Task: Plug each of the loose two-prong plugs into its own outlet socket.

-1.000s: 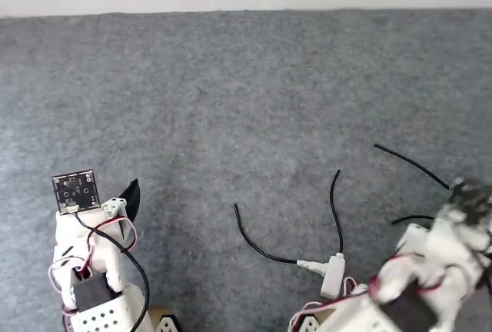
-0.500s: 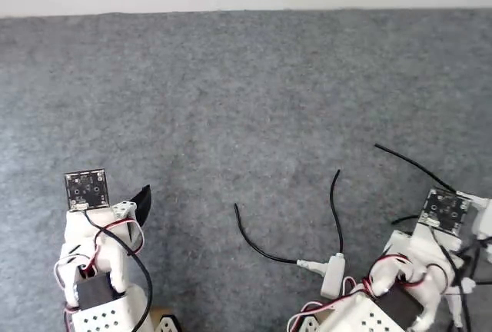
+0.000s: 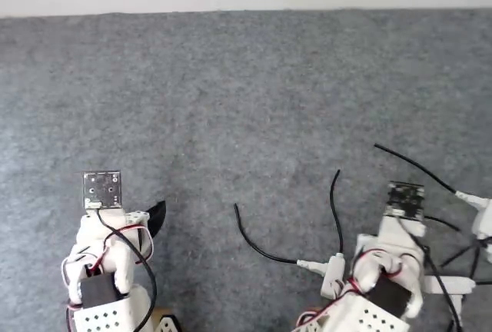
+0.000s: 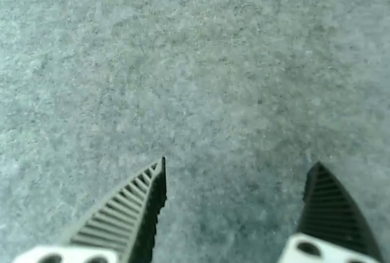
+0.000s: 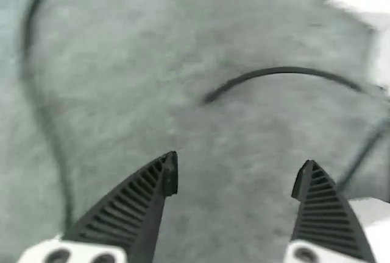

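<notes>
A white outlet block (image 3: 334, 272) lies on the grey carpet near the front, with a small white plug (image 3: 309, 265) on a black cable (image 3: 257, 246) against its side. Another white plug piece (image 3: 478, 209) lies at the right edge, on a long black cable (image 3: 411, 163). My right gripper (image 5: 239, 162) is open over bare carpet, a curved black cable (image 5: 280, 71) and a white plug piece (image 5: 359, 1) beyond its tips. My left gripper (image 4: 239, 168) is open above bare carpet at the front left, one black finger (image 3: 156, 217) showing beside its camera board (image 3: 102, 190).
The right arm's camera board (image 3: 405, 198) sits between the outlet block and the right-edge plug. A second black cable (image 3: 336, 201) curves up from the block. More white parts and thin cables (image 3: 453, 286) lie at the front right. Bare grey carpet (image 3: 246, 94) stretches to the back wall.
The right arm has swung left from the right edge toward the outlet block. The left arm has turned a little to the right. The plugs and cables have not moved.
</notes>
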Controlling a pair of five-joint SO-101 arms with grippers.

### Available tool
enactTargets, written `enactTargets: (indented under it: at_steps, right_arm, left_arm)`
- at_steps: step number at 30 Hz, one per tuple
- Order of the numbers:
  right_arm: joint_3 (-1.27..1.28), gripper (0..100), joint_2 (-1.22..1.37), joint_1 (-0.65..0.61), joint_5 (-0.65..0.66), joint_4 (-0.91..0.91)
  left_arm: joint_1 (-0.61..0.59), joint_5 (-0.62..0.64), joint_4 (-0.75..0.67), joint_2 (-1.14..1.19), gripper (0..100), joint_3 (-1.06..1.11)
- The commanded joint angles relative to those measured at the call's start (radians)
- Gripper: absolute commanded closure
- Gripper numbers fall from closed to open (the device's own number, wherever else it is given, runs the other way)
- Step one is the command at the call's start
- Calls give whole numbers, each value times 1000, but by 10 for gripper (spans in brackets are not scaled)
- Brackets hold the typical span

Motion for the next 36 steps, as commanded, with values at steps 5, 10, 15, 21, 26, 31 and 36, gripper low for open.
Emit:
enactTargets:
  at_steps: [5,10,15,21,26,31,36]
  right_arm:
    - [17,699,-4,-191,2,44]
    - [17,699,-12,-328,-278,51]
    - [17,703,-7,-430,-511,47]
    - [17,997,-2,-509,-597,47]
    - [17,909,-2,-503,-598,47]
    - [17,959,-12,-506,-598,51]
    - [17,963,-12,-506,-598,51]
  left_arm:
    - [14,11,77,-11,662,-4]
    - [18,6,80,-11,662,-4]
    - [18,5,84,-11,662,-5]
    - [17,6,114,-11,663,-8]
    - [14,11,143,-11,663,-19]
    - [12,6,143,-11,713,-19]
    - [18,6,144,-11,869,-19]
